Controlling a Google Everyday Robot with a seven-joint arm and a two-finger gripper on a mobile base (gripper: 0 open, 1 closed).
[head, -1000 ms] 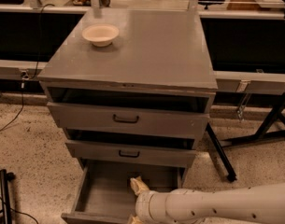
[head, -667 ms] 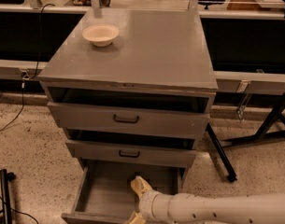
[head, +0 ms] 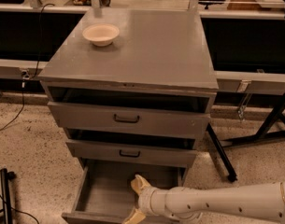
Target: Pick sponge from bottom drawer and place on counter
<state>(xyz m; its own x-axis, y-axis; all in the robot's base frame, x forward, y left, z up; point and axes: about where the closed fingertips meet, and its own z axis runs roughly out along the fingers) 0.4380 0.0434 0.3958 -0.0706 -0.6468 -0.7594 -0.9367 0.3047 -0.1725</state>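
Observation:
The bottom drawer [head: 93, 190] is pulled out, a wide grey tray under two upper drawers. My gripper [head: 135, 200] reaches into it from the right on a white arm [head: 217, 202], low over the drawer floor near the front. Its two tan fingers [head: 140, 183] stand apart, one toward the back and one at the drawer's front edge. I see no sponge; it may be hidden under the gripper. The counter [head: 151, 45] is the flat grey cabinet top.
A round cream bowl [head: 100, 33] sits on the counter's back left. The two upper drawers [head: 127, 119] are slightly open above the gripper. Black stand legs [head: 221, 155] rise to the right; a cable and a black post [head: 5, 195] are at the left on the speckled floor.
The arm has moved lower into the bottom drawer. The fingers stay spread; nothing else moved.

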